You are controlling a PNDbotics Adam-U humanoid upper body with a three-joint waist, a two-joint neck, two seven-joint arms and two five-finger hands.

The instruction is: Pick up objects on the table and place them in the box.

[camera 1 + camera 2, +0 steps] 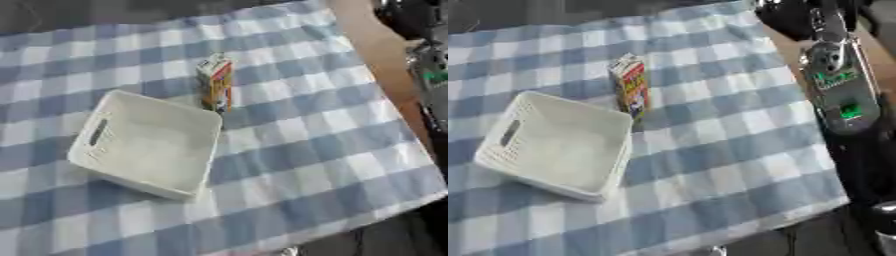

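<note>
Nearest me is the box [144, 145], white, empty as far as I can see, slot handle in its left wall, sitting askew on the blue-check cloth [315, 150]. Just past its far-right corner, approx 1 o'clock from box centre, stands the carton [216, 82]: small, orange/yellow/red print, upright, long axis vertical w/ a slight lean. It looks to be touching or just beside the box rim; can't tell which.

Right arm [837, 87] runs down the right edge, silver housing w/ green marks, at approx 3 o'clock from the carton and well apart from it. I can't find the hand itself in either view, so can't say if fingers are apart or together. Left hand: not showing anywhere.

The relation my next move turns on, as I judge it: carton lies at 9 o'clock from the right arm, across open cloth, w/ the box just beyond and below it. Right arm is the only one showing, so it's prob the one to reach. Since the carton stands tall and narrow, I'd come in from the side at mid-height; a bump at the top could tip it. The drop after the grasp is short, toward 7 o'clock into the box.

Views differ: the right eye shows the arm housing in full; the left eye shows only a sliver of it at the right edge, but more bare tabletop [372, 45] beyond the cloth at far right.
</note>
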